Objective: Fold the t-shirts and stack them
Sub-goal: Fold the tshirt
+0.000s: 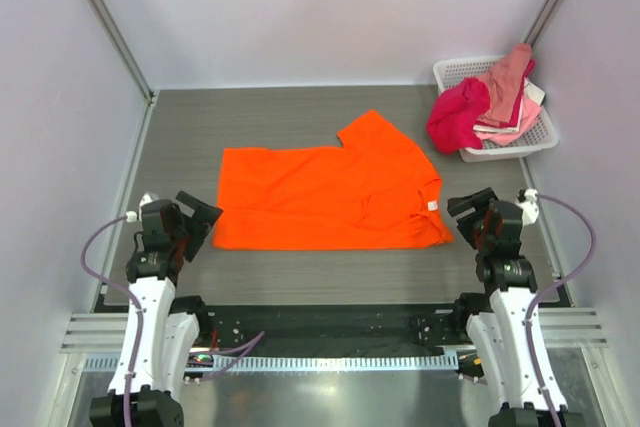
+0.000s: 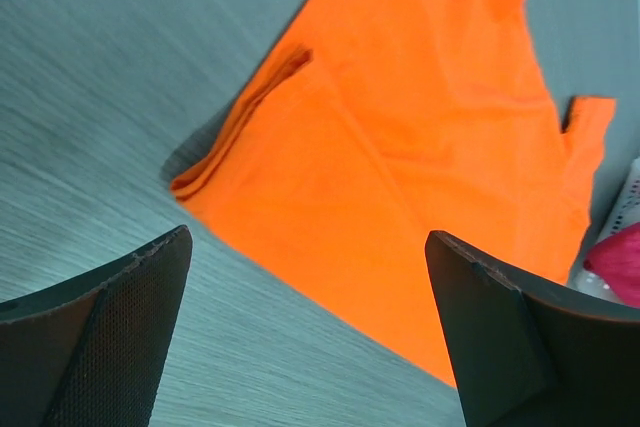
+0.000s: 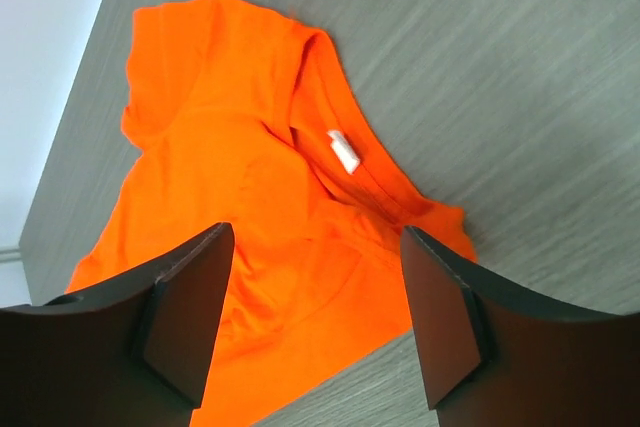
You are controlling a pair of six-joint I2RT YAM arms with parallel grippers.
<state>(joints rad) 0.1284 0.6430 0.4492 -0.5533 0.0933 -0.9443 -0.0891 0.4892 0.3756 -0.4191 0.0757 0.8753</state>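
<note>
The orange shirt lies flat in the middle of the grey wood-grained surface. It is soft and faintly creased, with one sleeve pointing far and a white tag at its right-hand collar. Far right, a white lattice basket holds a crumpled magenta shirt and pink shirts. My left end effector hangs near the hem and my right end effector near the collar, both with fingers apart and empty.

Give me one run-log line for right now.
orange shirt: spread on table | left fingers: open, empty, near hem | right fingers: open, empty, near collar | other shirts: heaped in basket
</note>
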